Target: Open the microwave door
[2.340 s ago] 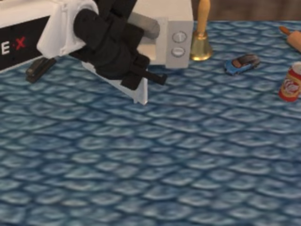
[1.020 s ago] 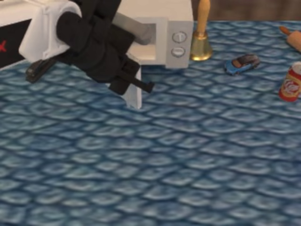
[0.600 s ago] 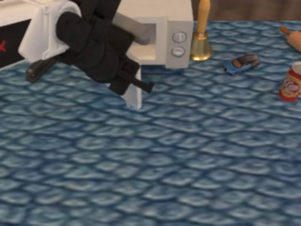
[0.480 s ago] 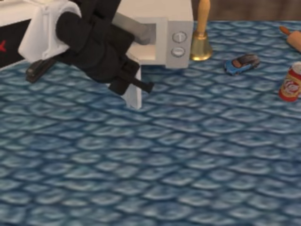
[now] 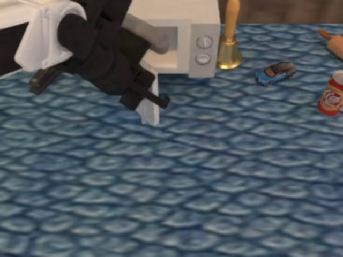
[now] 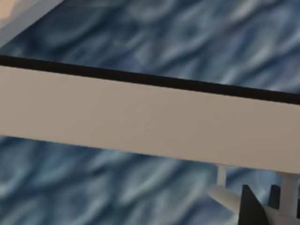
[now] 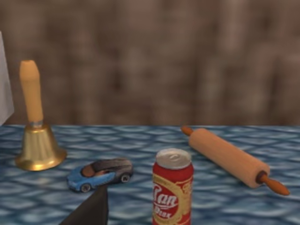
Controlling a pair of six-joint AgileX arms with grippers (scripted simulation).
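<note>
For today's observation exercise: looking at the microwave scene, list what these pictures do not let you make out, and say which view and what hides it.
- Top view: the left gripper and the arm cover most of the microwave door; whether the gripper holds it cannot be told.
- Top view: the microwave is cut off by the upper edge.
- Left wrist view: a pale panel crosses the middle of the frame; its identity is unclear.
- Right gripper: only a dark tip shows in the right wrist view.
</note>
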